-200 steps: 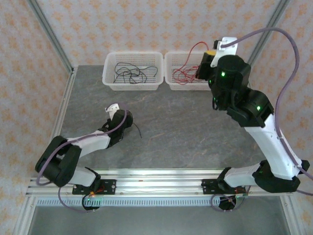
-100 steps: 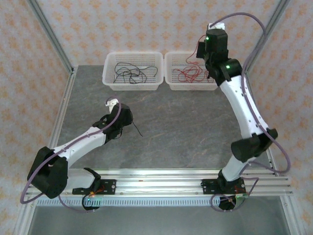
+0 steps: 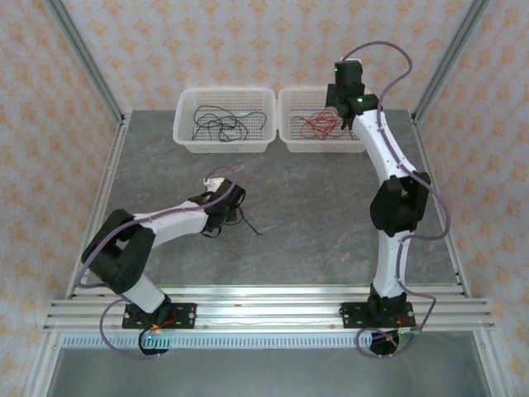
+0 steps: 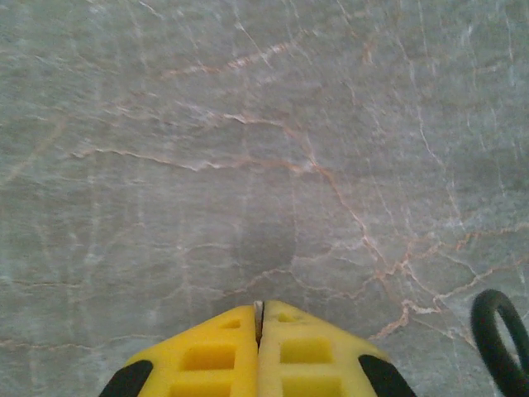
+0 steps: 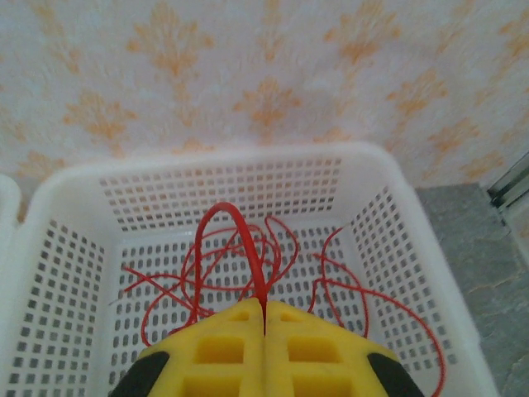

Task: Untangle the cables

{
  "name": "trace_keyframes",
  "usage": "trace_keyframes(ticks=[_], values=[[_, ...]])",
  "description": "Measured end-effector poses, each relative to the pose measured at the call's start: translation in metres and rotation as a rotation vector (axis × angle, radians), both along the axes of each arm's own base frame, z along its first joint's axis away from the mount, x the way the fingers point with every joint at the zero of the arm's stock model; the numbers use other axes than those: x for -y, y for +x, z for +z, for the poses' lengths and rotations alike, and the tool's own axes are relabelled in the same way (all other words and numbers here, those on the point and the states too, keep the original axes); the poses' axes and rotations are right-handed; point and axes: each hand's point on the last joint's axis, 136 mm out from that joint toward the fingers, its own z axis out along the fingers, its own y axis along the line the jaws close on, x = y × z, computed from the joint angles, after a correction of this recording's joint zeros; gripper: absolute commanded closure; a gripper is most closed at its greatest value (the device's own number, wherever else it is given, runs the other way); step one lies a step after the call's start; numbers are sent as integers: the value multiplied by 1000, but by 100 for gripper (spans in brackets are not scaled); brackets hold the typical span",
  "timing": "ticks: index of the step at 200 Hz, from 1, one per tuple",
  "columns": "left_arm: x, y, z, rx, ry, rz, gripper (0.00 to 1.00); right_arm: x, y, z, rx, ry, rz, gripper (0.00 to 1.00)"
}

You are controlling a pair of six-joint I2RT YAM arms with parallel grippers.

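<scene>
Snagging is our worry: the right gripper [image 5: 264, 321], pinching a strand of the red wires [image 5: 221, 208], hangs over the far right basket [image 5: 207, 161] where they lie looped, so a pull could drag the heap across its rim. The left gripper [image 4: 259, 318], fingers pressed together, sits low on the surface [image 4: 248, 149] with a black wire [image 3: 252, 227] just beside; whether it holds it we cannot tell. Open room lies between the arms

walls [image 3: 207, 41]: orange-patterned paper | tabletop [image 3: 314, 215]: grey, veined, possibly stone | posts [image 3: 83, 58]: metal
</scene>
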Motion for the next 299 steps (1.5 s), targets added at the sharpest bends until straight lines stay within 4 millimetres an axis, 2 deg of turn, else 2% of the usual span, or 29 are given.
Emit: trace_keyframes(ticks=[23,50,70,96,124,157,197,223,245,261,275,289,299], values=[[9,-3,-1,-12,6,-23,100,2,8,-30,-46,3,-7,100],[19,4,11,10,-8,-37,100,12,16,-62,-97,16,-26,100],[25,9,18,28,-18,-41,100,20,20,-88,-142,22,-41,86],[28,7,19,28,-17,-51,100,21,20,-110,-190,39,-43,68],[29,5,27,39,-24,-58,100,16,18,-116,-211,68,-27,56],[29,6,40,68,-43,-58,100,12,17,-118,-222,91,-16,52],[31,5,44,77,-50,-63,100,6,8,-116,-234,122,9,49],[32,5,47,84,-57,-65,100,0,-22,-102,-244,138,36,48],[32,4,50,84,-61,-69,100,-17,-66,-70,-203,141,92,48],[33,3,51,75,-60,-79,100,-45,-109,-41,-137,142,192,48],[35,2,53,65,-59,-99,100,-79,-156,-20,-63,157,336,48],[37,2,57,60,-58,-115,100,-106,-201,-14,-10,171,486,48],[39,2,60,56,-59,-131,100,-121,-233,-21,14,179,593,48]])
